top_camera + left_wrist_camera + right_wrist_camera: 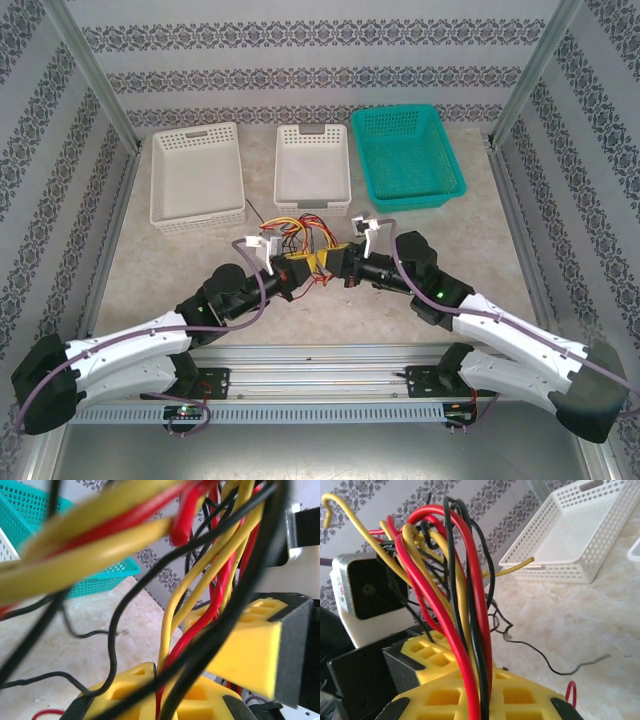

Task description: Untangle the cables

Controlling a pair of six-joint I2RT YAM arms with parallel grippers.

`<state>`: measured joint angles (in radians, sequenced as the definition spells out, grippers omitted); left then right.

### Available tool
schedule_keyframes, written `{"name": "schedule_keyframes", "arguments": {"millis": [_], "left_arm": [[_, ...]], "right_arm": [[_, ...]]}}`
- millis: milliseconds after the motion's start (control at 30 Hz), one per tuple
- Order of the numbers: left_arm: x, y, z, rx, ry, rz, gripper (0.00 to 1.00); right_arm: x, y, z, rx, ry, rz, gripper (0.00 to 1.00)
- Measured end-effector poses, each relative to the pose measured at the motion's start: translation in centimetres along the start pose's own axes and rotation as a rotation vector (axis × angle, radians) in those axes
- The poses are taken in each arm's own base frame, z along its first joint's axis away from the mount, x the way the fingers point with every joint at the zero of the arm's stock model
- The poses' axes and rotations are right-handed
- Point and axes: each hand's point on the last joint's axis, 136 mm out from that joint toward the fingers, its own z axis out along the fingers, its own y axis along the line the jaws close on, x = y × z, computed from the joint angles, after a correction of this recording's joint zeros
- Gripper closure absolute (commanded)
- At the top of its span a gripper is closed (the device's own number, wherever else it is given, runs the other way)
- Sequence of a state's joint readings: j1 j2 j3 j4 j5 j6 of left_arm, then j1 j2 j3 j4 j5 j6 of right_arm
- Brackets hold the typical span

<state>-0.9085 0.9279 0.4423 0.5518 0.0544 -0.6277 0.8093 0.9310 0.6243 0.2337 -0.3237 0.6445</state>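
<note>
from above: cables (pixel 300 232) bunched over mid counter (pixel 150 270), just before middle white basket (pixel 312 170). from the wrists: strands standing roughly upright, fanning at top, clamped between left fingers (pixel 132 697), likewise right fingers (pixel 520 695).

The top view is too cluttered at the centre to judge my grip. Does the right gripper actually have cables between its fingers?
Observer: Yes. In the right wrist view, red, yellow and black cables run down between the right gripper's yellow pads.
Operator: And the left?
Observer: Same there. In its wrist view, cables drop into the gap of the left gripper, pinched between its pads.
Operator: Anything hanging loose?
Observer: One black cable leaves the bundle, and its free end hangs in the air above the table.
</note>
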Motion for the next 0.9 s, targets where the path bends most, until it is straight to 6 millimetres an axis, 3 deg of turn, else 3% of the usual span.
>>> {"name": "schedule_keyframes", "arguments": {"millis": [167,333,567,700,900], "left_arm": [[-0.1,-0.6,-1.2,0.032,-0.022,-0.033,1.00],[0.8,-0.3,-2.2,0.044,-0.014,-0.071,1.00],[1.3,-0.1,-3.7,0.056,-0.022,-0.097,1.00],[2.9,0.3,-3.9,0.051,0.024,-0.108,1.00],[3.7,0.9,-4.0,0.025,0.051,-0.116,1.00]], "right_arm": [[0.2,-0.9,-1.4,0.056,-0.049,0.017,1.00],[1.6,-2.3,-2.9,0.093,-0.076,0.107,1.00],[2.6,-4.2,-6.7,0.118,-0.191,0.264,1.00],[4.1,-5.3,-8.3,0.119,-0.215,0.359,1.00],[5.4,-6.6,-9.8,0.171,-0.227,0.419,1.00]]}}
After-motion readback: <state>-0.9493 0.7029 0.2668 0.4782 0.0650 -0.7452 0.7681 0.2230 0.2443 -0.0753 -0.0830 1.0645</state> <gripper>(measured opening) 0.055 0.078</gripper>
